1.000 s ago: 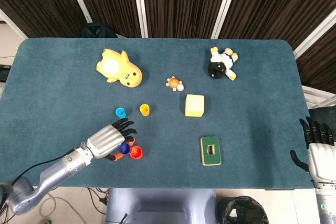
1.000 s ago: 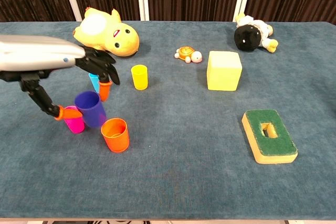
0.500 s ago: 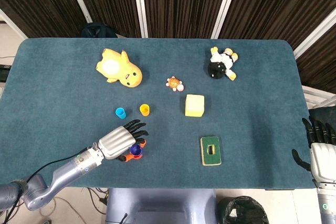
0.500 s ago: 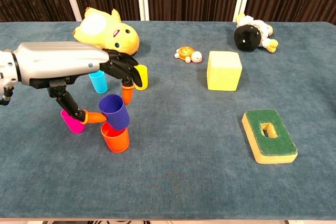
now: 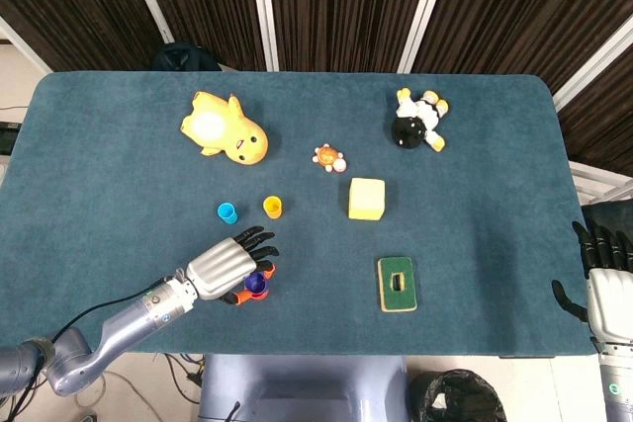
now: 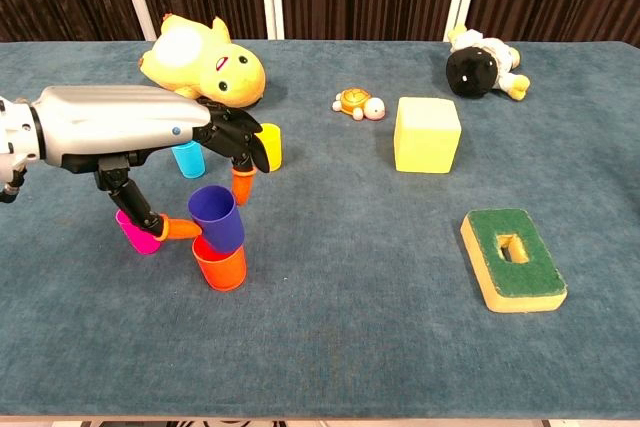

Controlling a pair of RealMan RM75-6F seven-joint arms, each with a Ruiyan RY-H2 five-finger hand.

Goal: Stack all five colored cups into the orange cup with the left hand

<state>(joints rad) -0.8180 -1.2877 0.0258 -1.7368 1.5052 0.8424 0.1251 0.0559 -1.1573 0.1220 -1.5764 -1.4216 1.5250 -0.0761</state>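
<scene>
My left hand (image 6: pixel 130 132) reaches in from the left and pinches a dark blue cup (image 6: pixel 216 215) between thumb and a finger. That cup sits slightly tilted with its base in the mouth of the orange cup (image 6: pixel 220 263), which stands on the table. A pink cup (image 6: pixel 138 234) stands just left, partly behind the thumb. Behind the hand are a light blue cup (image 6: pixel 187 159) and a yellow cup (image 6: pixel 268 145). In the head view the dark blue cup covers most of the orange cup. My right hand (image 5: pixel 603 279) hangs off the table's right edge, fingers apart, empty.
A yellow duck plush (image 6: pixel 200 62) lies at the back left, and a small turtle toy (image 6: pixel 358 103) and a yellow block (image 6: pixel 427 134) lie mid-table. A black-and-white plush (image 6: pixel 480 65) is at the back right, a green-topped sponge (image 6: pixel 513 258) at the front right.
The left hand carried the dark blue cup rightward from beside the pink cup to over the orange cup, then lowered it slightly into its mouth. The right hand barely moved.
</scene>
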